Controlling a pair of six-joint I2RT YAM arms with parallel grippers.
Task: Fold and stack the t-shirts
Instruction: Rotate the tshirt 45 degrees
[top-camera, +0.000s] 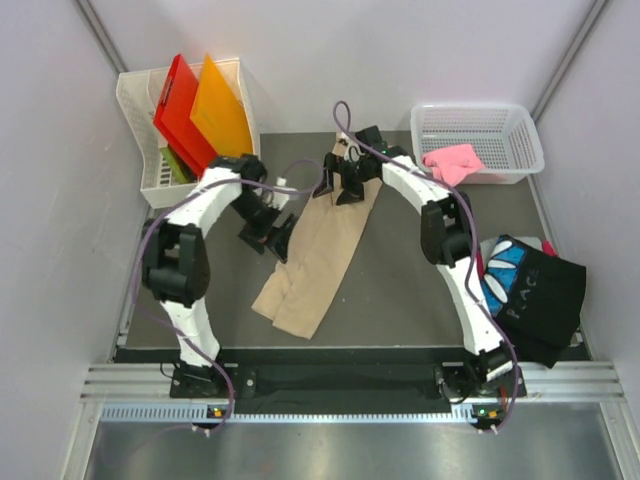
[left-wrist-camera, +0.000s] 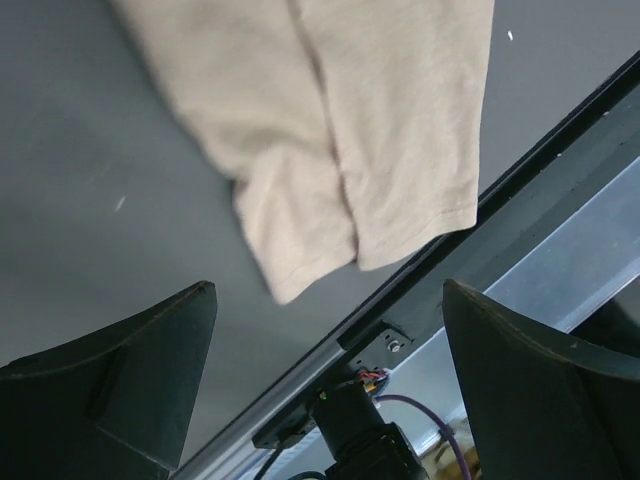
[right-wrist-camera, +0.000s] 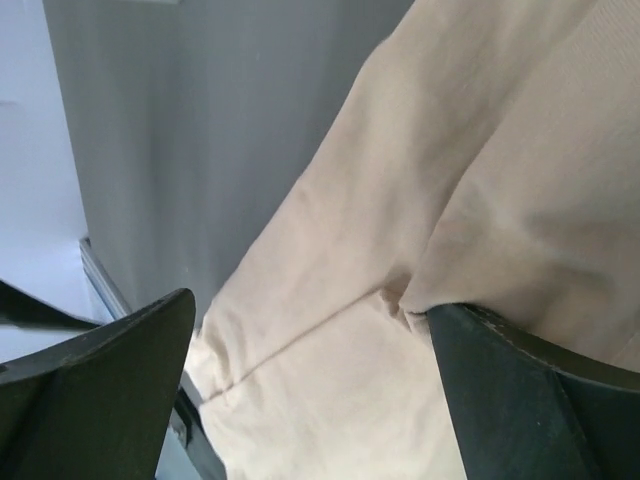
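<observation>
Diagonally near-left to far-right, long folded tan t-shirt (top-camera: 318, 255); left claw (top-camera: 268, 232), right claw (top-camera: 338, 188) spread.

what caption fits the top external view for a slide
Left pincer and right pincer, both open, close to a tan t-shirt folded lengthwise on the dark table.

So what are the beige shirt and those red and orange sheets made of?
Beige shirt: soft matte cloth, likely cotton knit; it wrinkles, folds and has stitched hems. Red sheet and orange sheet: seemingly stiff plastic, smooth with slight sheen; they stand flat and straight-edged in the white bin.
</observation>
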